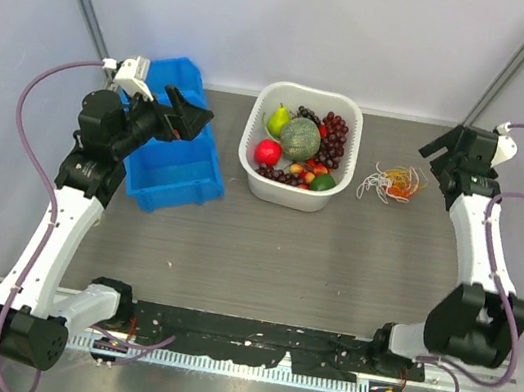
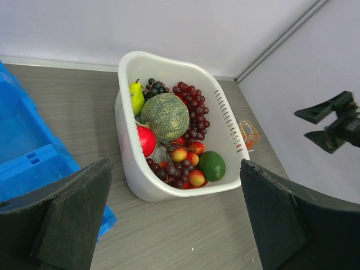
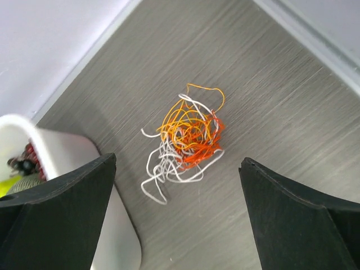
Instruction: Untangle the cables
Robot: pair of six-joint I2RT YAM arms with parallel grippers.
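From above, the cables (image 1: 393, 183) lie in one small knot of white, orange-red and yellow-orange loops on the grey table (image 1: 332, 259), close to its far edge and toward the far right corner, just right of the white basket (image 1: 248, 148) and apart from it. The basket stands at the middle of the far edge and holds fruit; a blue bin (image 1: 178, 181) sits toward the far left corner. The left gripper (image 1: 183, 113) hangs over the blue bin with its jaws spread wide and nothing between them. The right gripper (image 1: 439, 153) hangs near the far right corner, just right of the cables, likewise released and empty. In the left wrist view, the left gripper (image 2: 175, 163) shows both dark fingers (image 2: 73, 219) far apart, framing the white basket (image 2: 128, 169) with a melon (image 2: 165, 116), a pear (image 2: 136, 97), dark grapes (image 2: 191, 101) and a green fruit (image 2: 212, 166) inside; a bit of the cables (image 2: 249, 135) shows on the table beyond the basket's right wall, and the blue bin (image 2: 22, 152) is at the left. In the right wrist view, the right gripper (image 3: 177, 162) is wide open above the cables (image 3: 188, 138), which lie tangled on bare table, the white strands trailing toward the basket's corner (image 3: 73, 152) without touching it.
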